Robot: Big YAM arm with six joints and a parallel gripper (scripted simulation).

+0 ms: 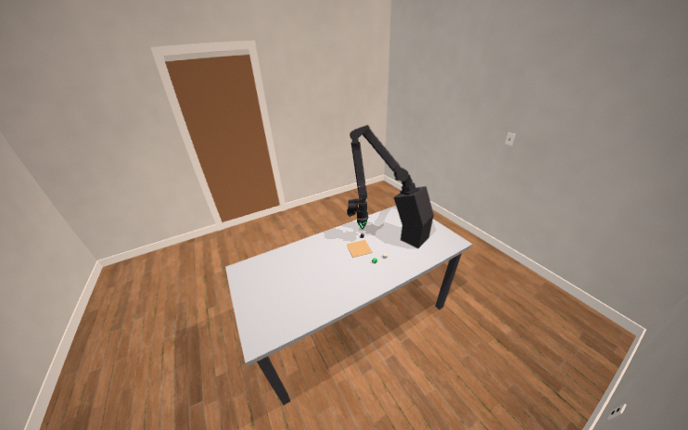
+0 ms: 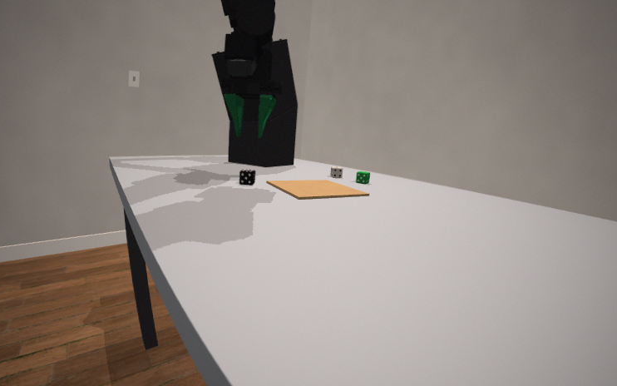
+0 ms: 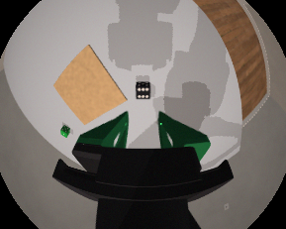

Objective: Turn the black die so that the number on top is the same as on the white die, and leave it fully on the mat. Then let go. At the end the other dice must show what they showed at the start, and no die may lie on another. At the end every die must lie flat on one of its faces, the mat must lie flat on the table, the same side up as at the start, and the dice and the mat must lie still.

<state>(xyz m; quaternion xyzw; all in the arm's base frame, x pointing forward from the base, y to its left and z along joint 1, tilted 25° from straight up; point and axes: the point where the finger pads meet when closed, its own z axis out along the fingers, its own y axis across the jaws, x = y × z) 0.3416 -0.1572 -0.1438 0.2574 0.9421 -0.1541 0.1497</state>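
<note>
The black die lies flat on the table beside the mat, off it; the face turned up to the wrist view shows six pips. The orange mat lies flat on the table. The white die stands beyond the mat, toward the arm's base in the exterior view; its top number is too small to read. My gripper hangs above the table near the black die, fingers partly apart, nothing between them.
The green die lies near the white die, off the mat; its top number is unclear. The arm's black base stands at the table's end. A long table edge runs past the black die's side, away from the mat.
</note>
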